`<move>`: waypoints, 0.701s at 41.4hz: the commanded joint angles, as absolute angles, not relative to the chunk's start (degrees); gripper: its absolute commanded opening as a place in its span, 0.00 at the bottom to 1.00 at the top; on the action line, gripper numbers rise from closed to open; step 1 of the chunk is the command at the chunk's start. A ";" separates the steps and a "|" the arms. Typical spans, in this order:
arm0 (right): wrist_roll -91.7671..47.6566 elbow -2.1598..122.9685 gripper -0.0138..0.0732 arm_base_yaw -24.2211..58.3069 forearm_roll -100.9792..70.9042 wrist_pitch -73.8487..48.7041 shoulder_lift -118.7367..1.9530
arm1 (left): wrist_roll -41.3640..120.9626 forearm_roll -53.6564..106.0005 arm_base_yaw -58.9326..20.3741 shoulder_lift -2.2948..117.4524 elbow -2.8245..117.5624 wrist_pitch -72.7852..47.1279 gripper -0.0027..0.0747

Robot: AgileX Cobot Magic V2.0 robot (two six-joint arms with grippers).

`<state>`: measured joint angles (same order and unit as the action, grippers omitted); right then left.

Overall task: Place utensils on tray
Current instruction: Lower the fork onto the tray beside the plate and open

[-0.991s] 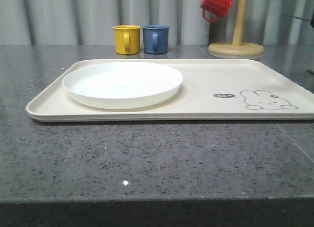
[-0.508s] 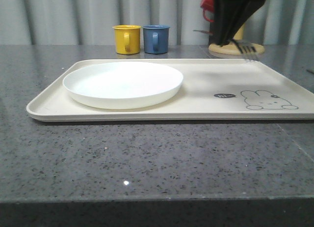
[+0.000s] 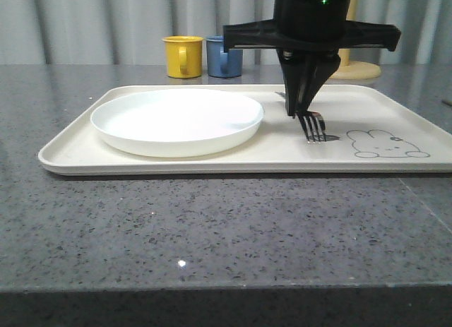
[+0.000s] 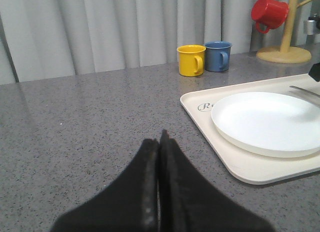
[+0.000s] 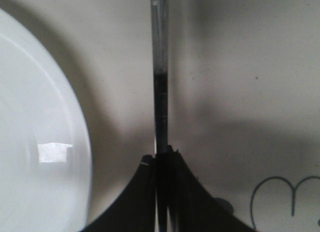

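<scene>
The cream tray (image 3: 212, 164) lies across the counter with the round white plate (image 3: 176, 121) on its left half. My right gripper (image 3: 300, 109) hangs over the tray just right of the plate, shut on a silver fork (image 3: 314, 126). The tines point down, close to the tray beside the rabbit drawing (image 3: 385, 145). In the right wrist view the fork's handle (image 5: 160, 66) runs straight out from the closed gripper (image 5: 162, 154), with the plate (image 5: 40, 142) beside it. My left gripper (image 4: 161, 137) is shut and empty over bare counter, short of the tray's rim (image 4: 200, 111).
A yellow mug (image 3: 183, 56) and a blue mug (image 3: 220, 56) stand behind the tray. A wooden mug stand (image 3: 357, 67) sits at the back right, with a red mug (image 4: 269, 12) hanging on it. Grey stone counter (image 3: 212, 228) stretches in front.
My right gripper came in from the back right with the fork and dropped low over the tray, right of the plate. The plate and tray have not moved.
</scene>
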<state>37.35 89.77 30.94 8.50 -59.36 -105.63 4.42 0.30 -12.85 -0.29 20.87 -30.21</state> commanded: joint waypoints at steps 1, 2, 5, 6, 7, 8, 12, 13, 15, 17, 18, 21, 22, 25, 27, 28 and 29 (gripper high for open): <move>37.64 91.80 0.20 30.83 10.05 -57.66 -103.43 | 3.79 0.84 -12.71 0.21 22.40 -25.05 0.01; 37.64 91.80 0.21 30.83 10.05 -57.66 -103.58 | 3.79 0.84 -12.71 0.21 22.40 -25.05 0.01; 37.68 91.80 0.21 30.83 10.00 -57.62 -104.15 | 3.79 0.84 -12.71 0.21 22.40 -25.05 0.01; 37.68 91.80 0.21 30.83 9.94 -57.52 -104.28 | 3.79 0.84 -12.71 0.21 22.40 -25.05 0.01; 37.68 91.80 0.21 30.83 9.93 -57.52 -104.39 | 3.79 0.84 -12.71 0.21 22.40 -25.05 0.01; 37.68 91.80 0.21 30.83 9.93 -57.44 -104.45 | 3.79 0.84 -12.71 0.21 22.40 -25.05 0.01; 37.81 91.80 0.21 30.83 9.86 -57.18 -104.45 | 3.79 0.84 -12.71 0.21 22.40 -25.05 0.01; 38.00 91.80 0.21 30.83 9.78 -57.12 -104.45 | 3.79 0.84 -12.71 0.21 22.40 -25.05 0.01; 38.04 91.80 0.24 30.83 9.40 -57.12 -104.45 | 3.79 0.84 -12.71 0.21 22.40 -25.05 0.01; 38.04 91.80 0.27 30.83 9.00 -57.12 -104.45 | 3.79 0.84 -12.71 0.21 22.40 -25.05 0.01; 38.04 91.80 0.30 30.83 8.94 -57.12 -104.45 | 3.79 0.84 -12.71 0.21 22.40 -25.15 0.01; 38.04 91.80 0.40 30.83 8.66 -57.12 -104.45 | 3.79 0.84 -12.71 0.21 22.40 -25.15 0.01; 38.04 91.80 0.44 30.83 8.66 -57.12 -104.45 | 3.79 0.84 -12.71 0.21 22.40 -25.15 0.01; 38.04 91.80 0.55 30.83 8.61 -57.12 -104.37 | 3.79 0.84 -12.71 0.21 22.40 -25.15 0.01; 38.04 91.80 0.62 30.83 8.66 -57.12 -104.07 | 3.79 0.84 -12.71 0.21 22.40 -25.15 0.01; 38.04 91.80 0.64 30.83 8.72 -57.12 -103.82 | 3.79 0.84 -12.71 0.21 22.40 -25.15 0.01; 37.99 91.80 0.65 30.83 8.99 -57.12 -103.50 | 3.79 0.84 -12.71 0.21 22.40 -25.15 0.01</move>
<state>37.92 89.85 30.94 8.01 -58.56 -107.33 4.42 0.30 -12.85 -0.29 20.87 -30.21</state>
